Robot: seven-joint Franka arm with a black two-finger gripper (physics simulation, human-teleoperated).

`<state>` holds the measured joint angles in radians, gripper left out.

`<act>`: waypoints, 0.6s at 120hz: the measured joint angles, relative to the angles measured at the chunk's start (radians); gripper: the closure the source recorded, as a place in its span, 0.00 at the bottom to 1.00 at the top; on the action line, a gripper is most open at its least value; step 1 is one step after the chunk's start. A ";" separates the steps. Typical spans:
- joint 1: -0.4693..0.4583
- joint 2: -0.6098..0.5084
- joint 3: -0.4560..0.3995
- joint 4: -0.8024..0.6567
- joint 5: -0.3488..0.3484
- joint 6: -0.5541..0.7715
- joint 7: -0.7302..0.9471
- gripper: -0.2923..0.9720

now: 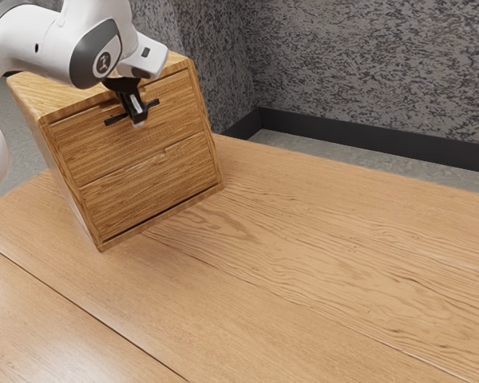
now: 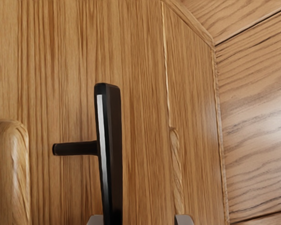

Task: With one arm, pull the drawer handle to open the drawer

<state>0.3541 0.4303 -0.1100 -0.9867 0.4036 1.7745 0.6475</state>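
A small wooden cabinet [image 1: 68,89] stands tilted at the table's back, on the exterior view's left. Its top drawer [image 1: 88,148] carries a black bar handle [image 1: 114,119], and the drawer front looks flush with the cabinet. My gripper [image 1: 134,116] hangs from above at the middle of that handle, open, with its fingers on either side of the bar. In the wrist view the handle [image 2: 107,154] stands close to one fingertip, while the other fingertip [image 2: 183,219] stays well apart from it.
A second drawer [image 1: 156,187] sits below the top one. The wooden table [image 1: 319,263] stretches wide toward the exterior view's right and front. A speckled grey wall [image 1: 367,56] with a dark skirting runs behind.
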 joint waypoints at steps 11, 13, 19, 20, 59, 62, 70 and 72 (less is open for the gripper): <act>0.000 -0.003 0.000 0.000 -0.001 -0.001 0.000 0.73; 0.000 -0.004 0.000 -0.001 -0.001 -0.001 0.000 0.74; -0.001 -0.007 -0.001 -0.002 -0.002 -0.004 0.000 0.76; -0.001 -0.007 -0.001 -0.002 -0.002 -0.004 0.000 0.76; -0.001 -0.023 -0.002 -0.016 -0.005 -0.026 0.002 0.81; 0.000 -0.025 -0.002 -0.020 -0.006 -0.027 0.002 0.81; -0.001 -0.039 -0.002 -0.035 -0.010 -0.030 0.002 0.81; -0.001 -0.042 -0.002 -0.037 -0.011 -0.031 0.002 0.81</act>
<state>0.3528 0.3881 -0.1123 -1.0239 0.3927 1.7436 0.6499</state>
